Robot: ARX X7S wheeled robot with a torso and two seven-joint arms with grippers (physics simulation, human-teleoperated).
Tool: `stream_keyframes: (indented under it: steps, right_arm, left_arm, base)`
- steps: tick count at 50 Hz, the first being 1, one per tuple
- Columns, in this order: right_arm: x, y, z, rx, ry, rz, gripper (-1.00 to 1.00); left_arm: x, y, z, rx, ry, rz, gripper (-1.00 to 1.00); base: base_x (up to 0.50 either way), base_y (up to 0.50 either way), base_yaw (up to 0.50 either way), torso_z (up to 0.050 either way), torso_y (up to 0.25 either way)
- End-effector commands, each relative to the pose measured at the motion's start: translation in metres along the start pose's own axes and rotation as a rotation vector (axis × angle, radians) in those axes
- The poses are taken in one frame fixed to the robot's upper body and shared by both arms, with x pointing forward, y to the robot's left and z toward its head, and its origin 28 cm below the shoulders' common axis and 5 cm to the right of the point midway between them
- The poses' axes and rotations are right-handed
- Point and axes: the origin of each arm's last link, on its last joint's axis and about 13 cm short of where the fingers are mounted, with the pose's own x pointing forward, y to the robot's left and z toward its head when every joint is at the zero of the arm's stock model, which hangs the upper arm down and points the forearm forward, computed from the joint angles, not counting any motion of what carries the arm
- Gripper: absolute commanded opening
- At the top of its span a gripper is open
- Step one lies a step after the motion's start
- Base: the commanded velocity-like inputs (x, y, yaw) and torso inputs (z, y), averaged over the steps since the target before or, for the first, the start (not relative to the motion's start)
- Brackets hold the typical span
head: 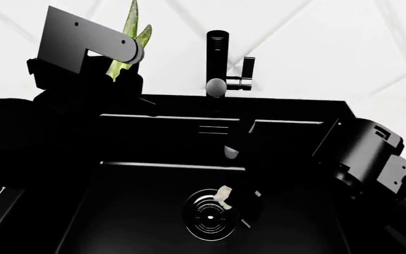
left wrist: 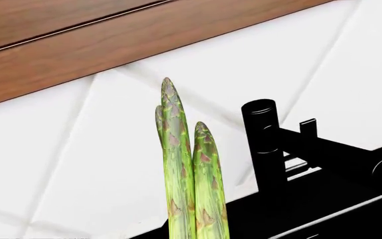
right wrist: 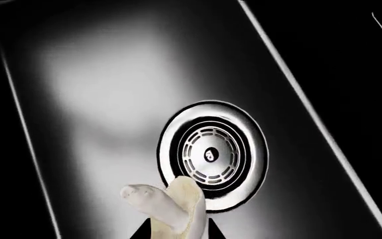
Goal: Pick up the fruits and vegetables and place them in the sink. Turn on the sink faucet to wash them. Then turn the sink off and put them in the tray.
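A bunch of green asparagus stalks stands tips-up in my left gripper, which is shut on it and raised at the sink's back left corner; the fingers themselves are hidden in the left wrist view. The black faucet with its side lever rises just right of the stalks. My right gripper is shut on a whitish garlic piece, held low inside the black sink, right beside the round metal drain. The tray is out of view.
A white tiled wall stands behind the sink, with a brown wooden cabinet above it. A stepped ledge runs along the basin's back. My right arm reaches in over the basin's right side.
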Motion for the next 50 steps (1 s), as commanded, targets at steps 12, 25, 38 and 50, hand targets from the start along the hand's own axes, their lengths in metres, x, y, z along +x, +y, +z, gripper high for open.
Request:
stream_keyframes:
  steps: [12, 25, 38, 50]
  right_arm:
    - [0.017, 0.001, -0.008, 0.008, 0.047, 0.037, -1.0]
    - [0.018, 0.001, -0.009, 0.007, 0.048, 0.042, 1.0]
    - [-0.048, -0.005, -0.007, 0.057, -0.132, -0.211, 1.0]
    - [-0.078, -0.005, 0.0, 0.042, -0.24, -0.374, 1.0]
  left_arm:
    - [0.001, 0.0, -0.001, -0.006, 0.0, 0.007, -1.0]
    - [0.001, 0.0, -0.004, -0.006, 0.004, 0.007, -1.0]
    - [-0.01, -0.016, -0.021, 0.145, 0.085, -0.194, -1.0]
    - [-0.011, -0.013, -0.023, 0.282, 0.176, -0.214, -1.0]
  base:
    - [0.0, 0.0, 0.0, 0.0, 0.001]
    - [0.0, 0.0, 0.0, 0.0, 0.0]
    - [0.0, 0.0, 0.0, 0.0, 0.0]
    - [0.0, 0.0, 0.0, 0.0, 0.0]
